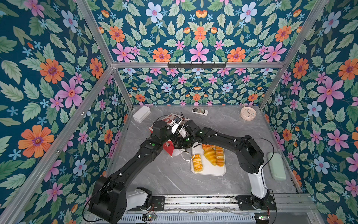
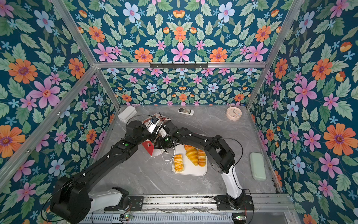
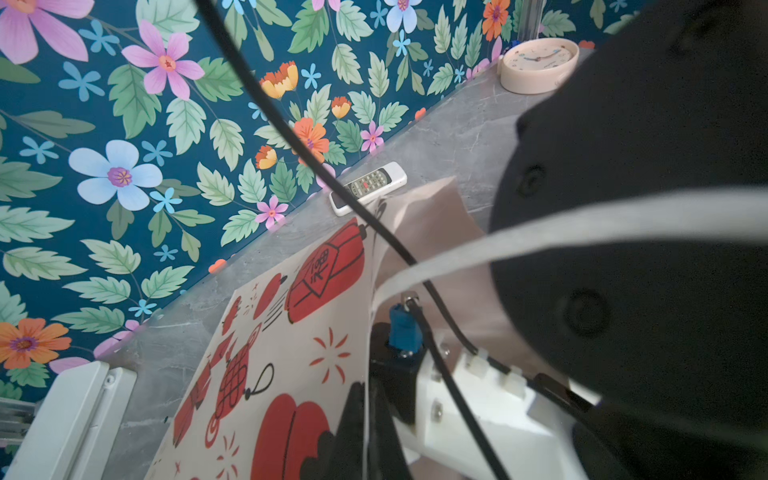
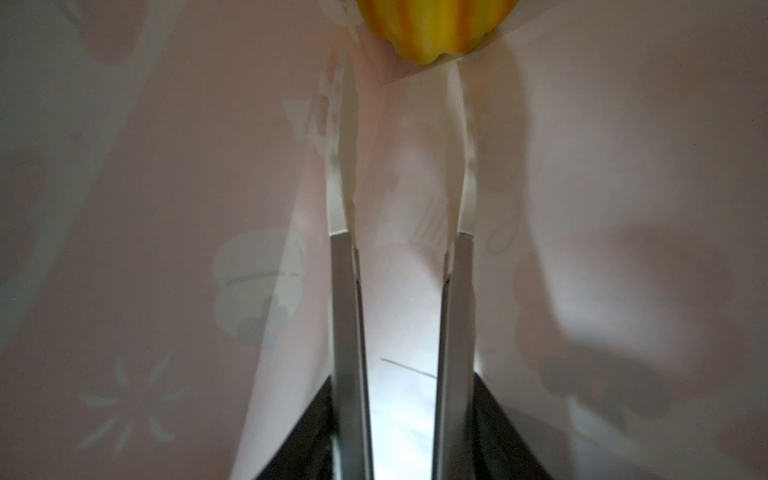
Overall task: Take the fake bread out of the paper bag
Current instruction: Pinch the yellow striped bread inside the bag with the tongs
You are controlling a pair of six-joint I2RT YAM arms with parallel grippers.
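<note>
Top views, bag: the tall white paper bag with red printed panels [image 1: 168, 148] lies on its side left of centre. It is mostly hidden under both arms, which meet over it.
Top views, unloaded bread: four pieces of glossy golden-yellow fake bread [image 1: 210, 156] lie on a flat white rectangular tray [image 1: 211, 170]. The tray is just right of the bag's mouth, which makes each carry short.
Top views, surface: the grey marble-patterned counter [image 1: 174, 178] carries a white remote control [image 1: 200, 111] and a pale pink round clock [image 1: 248, 113] at the far edge. A white box [image 1: 141, 114] sits far left and a mint-green oblong case [image 1: 276, 165] on the right.
Top views, room: blue floral wallpaper [image 1: 193, 29] covers every wall, framed by aluminium bars [image 1: 135, 65].
Left wrist view, grip: the left end effector [image 3: 363, 419] is closed and seems to pinch the paper bag's rim. This probably steadies the bag and holds its mouth open. A white cord handle [image 3: 582, 224] loops across.
Right wrist view, reach: the right end effector [image 4: 401, 83] is deep inside the bag, its fingers partly parted with nothing between them.
Right wrist view, bread in bag: a yellow ridged fake bread piece [image 4: 436, 29] lies just beyond the fingertips, so the task looks unfinished.
</note>
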